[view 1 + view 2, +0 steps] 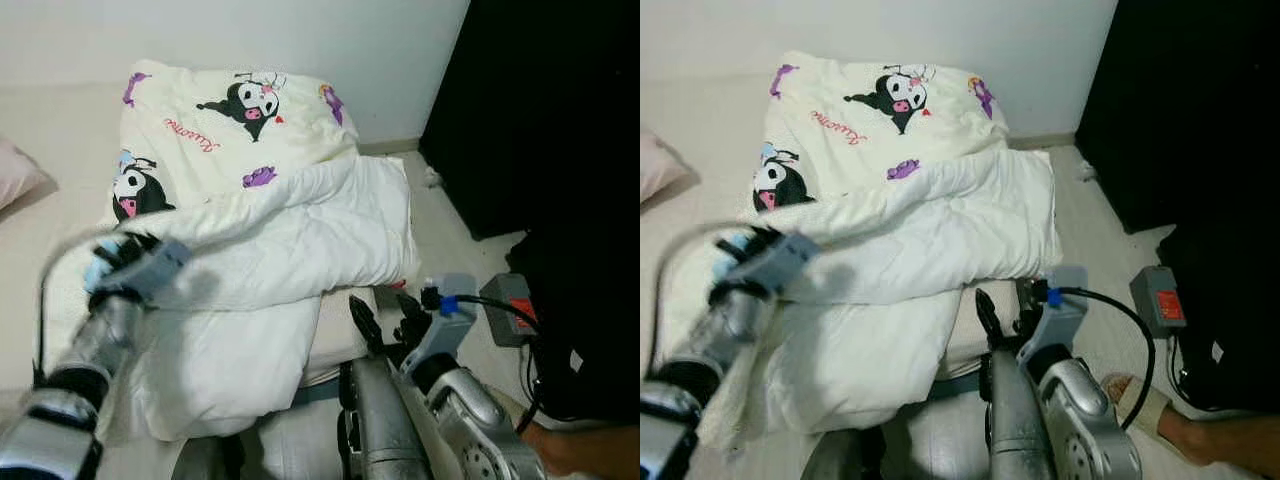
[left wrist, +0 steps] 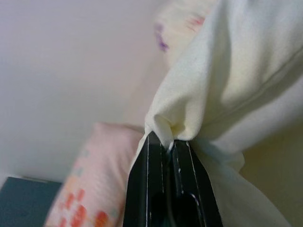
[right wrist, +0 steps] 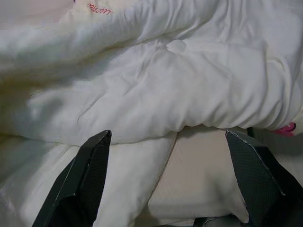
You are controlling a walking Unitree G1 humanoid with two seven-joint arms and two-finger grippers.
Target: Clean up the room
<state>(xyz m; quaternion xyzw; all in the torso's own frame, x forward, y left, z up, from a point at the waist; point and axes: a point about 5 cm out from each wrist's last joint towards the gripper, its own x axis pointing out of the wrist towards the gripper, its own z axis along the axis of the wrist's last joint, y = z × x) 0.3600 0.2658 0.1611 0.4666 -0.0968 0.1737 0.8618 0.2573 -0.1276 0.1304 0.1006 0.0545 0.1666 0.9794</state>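
Two claws are at work on one cream comforter [image 1: 270, 240], printed with cartoon figures, which lies heaped on the bed [image 1: 40, 150] and is partly folded over itself. The left claw [image 2: 166, 142] has its fingers pressed together on a bunched edge of the comforter, pinching the fabric between them; in the head views it sits at the comforter's left edge, with the cloth drawn up towards it. That grip looks meant for lifting or dragging the edge so the comforter can be folded or spread flat. The right claw [image 3: 173, 156] is spread wide and holds nothing, poised just beside the comforter's near fold, probably ready to take a second hold. The comforter's long axis runs away from the robot towards the white wall [image 1: 300, 35], its printed end lying farthest off and its plain folded end nearest. A pink pillow [image 2: 90, 175] lies beyond the comforter's left edge. A person's foot in a sandal [image 1: 1150, 410] stands on the floor, well to the right of the comforter.
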